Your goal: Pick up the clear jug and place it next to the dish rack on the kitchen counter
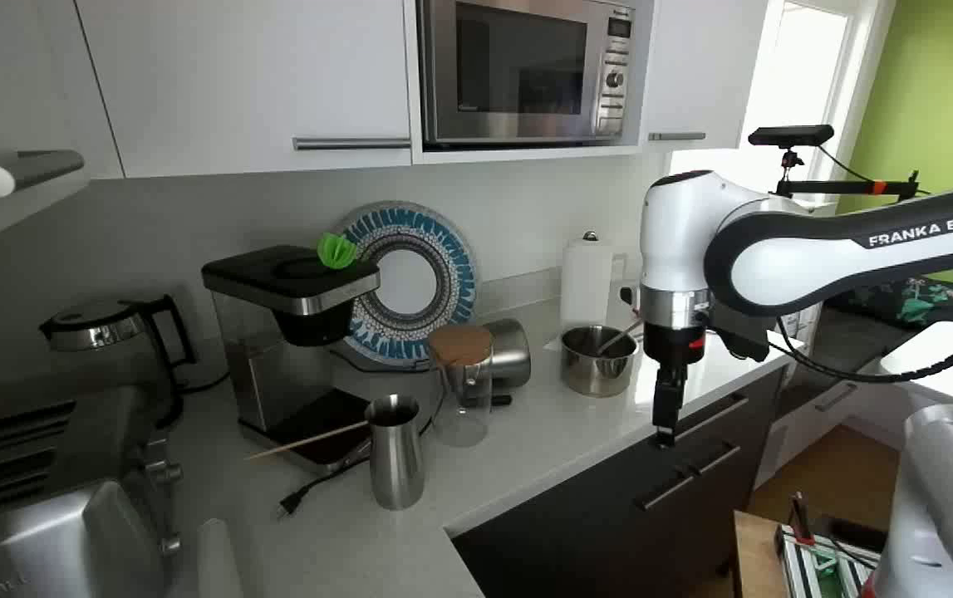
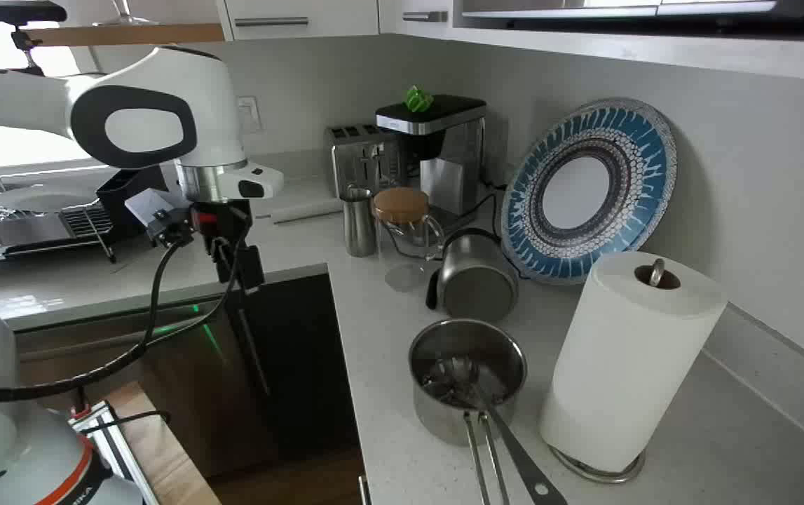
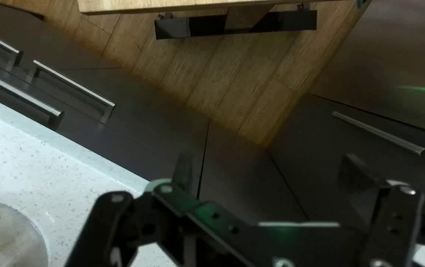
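One gripper (image 1: 664, 438) — jaws spread | hung outside the counter (image 1: 526, 440) | upright clear jug (image 1: 460, 389) stood inboard on it, well apart

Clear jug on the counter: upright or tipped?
Upright. In both exterior views the jug stands base-down on the counter, brown lid uppermost, unlike the nearby mug, which lies on its side.

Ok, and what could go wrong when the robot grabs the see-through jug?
The open gripper might bump the mug, which lies on its side close to the jug. If it grabs only the lid, that might pop off. And past the edge of the counter, toward the rack, a slip could drop the jug onto the floor.
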